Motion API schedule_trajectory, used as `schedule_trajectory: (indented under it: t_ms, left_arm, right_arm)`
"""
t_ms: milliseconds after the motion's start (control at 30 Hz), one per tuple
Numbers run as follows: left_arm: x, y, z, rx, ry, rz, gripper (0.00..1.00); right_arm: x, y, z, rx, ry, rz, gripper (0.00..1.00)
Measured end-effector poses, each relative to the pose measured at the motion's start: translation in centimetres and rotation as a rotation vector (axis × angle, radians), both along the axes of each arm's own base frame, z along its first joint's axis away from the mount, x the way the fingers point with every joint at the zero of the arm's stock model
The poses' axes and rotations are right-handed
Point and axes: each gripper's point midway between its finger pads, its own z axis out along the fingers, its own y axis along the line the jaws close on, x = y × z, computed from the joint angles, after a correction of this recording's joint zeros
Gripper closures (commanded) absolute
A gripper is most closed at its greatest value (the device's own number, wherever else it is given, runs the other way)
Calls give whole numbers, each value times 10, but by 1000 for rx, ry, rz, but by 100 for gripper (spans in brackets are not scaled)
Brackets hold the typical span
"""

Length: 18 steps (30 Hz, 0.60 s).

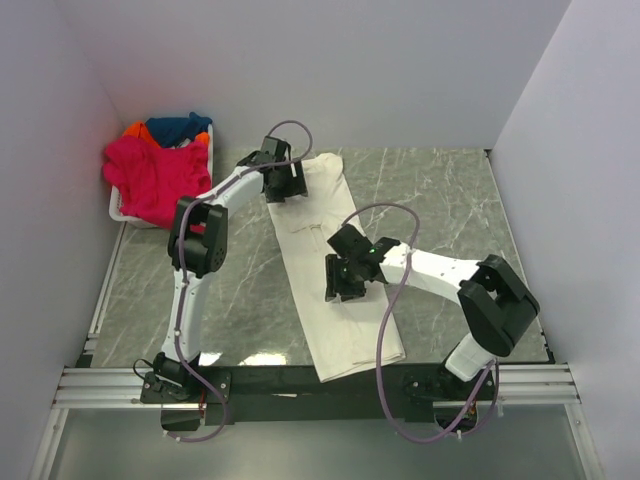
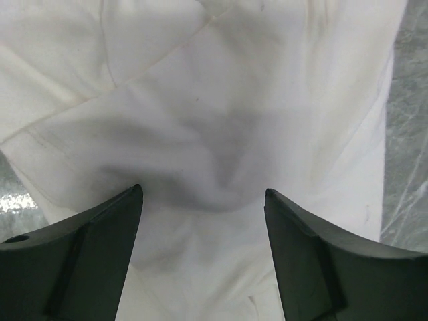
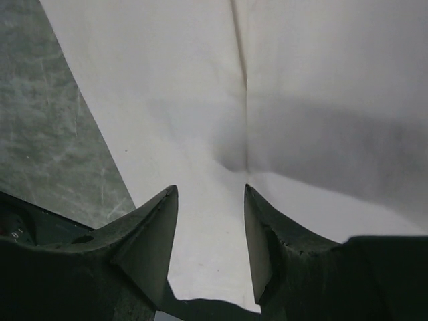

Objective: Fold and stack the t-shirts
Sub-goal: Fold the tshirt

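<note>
A large cream t-shirt (image 1: 330,250) lies folded into a long strip down the middle of the table. My left gripper (image 1: 284,186) hovers open over its far end; the left wrist view shows cream cloth (image 2: 200,100) between the spread fingers (image 2: 100,241). My right gripper (image 1: 343,281) is open over the strip's middle, about midway between its left and right edges; the right wrist view shows the cream cloth (image 3: 301,80) with a fold line. The magenta t-shirt (image 1: 155,175), dark blue t-shirt (image 1: 178,127) and orange t-shirt (image 1: 132,130) are heaped at the far left.
A white plastic basket (image 1: 122,214) at the far left holds the coloured shirts; the pink one hangs over its rim. White walls close in the table on three sides. Grey marble table surface (image 1: 450,200) shows on both sides of the strip.
</note>
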Motion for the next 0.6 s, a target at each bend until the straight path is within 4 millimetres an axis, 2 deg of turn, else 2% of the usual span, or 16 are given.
schedule_trajectory:
  t_ms: [67,167,300,333,400,433,600]
  left_arm:
    - [0,-1,10,-7,-11,3,20]
    - [-7,-2,35,-21,-38,15,20]
    - [-31,1,68,-54,-57,62,20]
    - [-40,2,71,-67,-56,73,20]
    - [-59,4,69,-87,-30,95,20]
    - [-64,4,66,-91,-20,99,20]
    - [-76,-3,26,-117,92,129,20]
  right_arm:
    - [-1,-4,5,-7,-9,1,48]
    - [-5,-12,8,-16,-26,3,48]
    - [-24,-33,-8,-54,-4,9,48]
    - [-29,-38,-14,-68,10,9,48]
    - [-41,-48,-27,-91,43,10,48]
    - [-40,-47,-25,-80,33,11,48]
    - [-42,-37,-25,-34,25,28,48]
